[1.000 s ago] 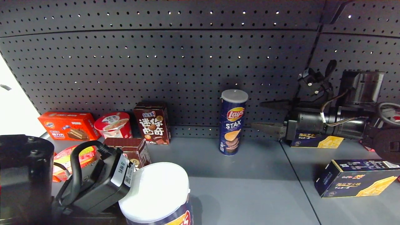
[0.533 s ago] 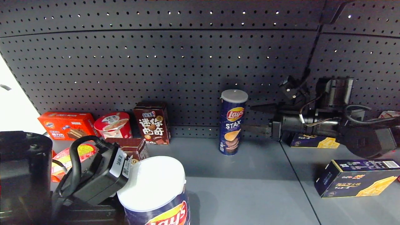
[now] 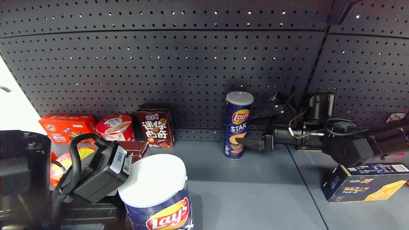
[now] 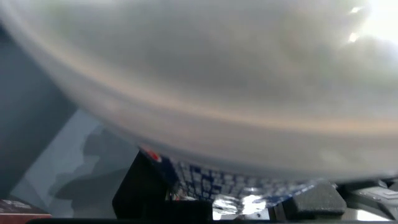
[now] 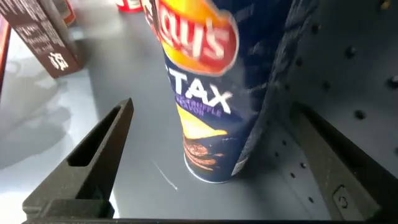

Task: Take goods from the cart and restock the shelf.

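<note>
While left tool point(image 4: 230, 196) grips white-lidded chips can point(image 3: 156, 191) at shelf point(image 3: 255, 191) front, right tool point(image 3: 252, 131) gapes wide, 2 fingers point(image 5: 93, 162) flanking upright chips can point(image 3: 238, 124) by pegboard point(image 3: 159, 64).

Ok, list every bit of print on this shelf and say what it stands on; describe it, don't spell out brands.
upright can: oval logo with large white letters beneath; readable.
near can: the same oval logo, partly out of frame.
brown box: large white characters; readable.
orange box, red cup, dark blue box: print too small to read.
</note>
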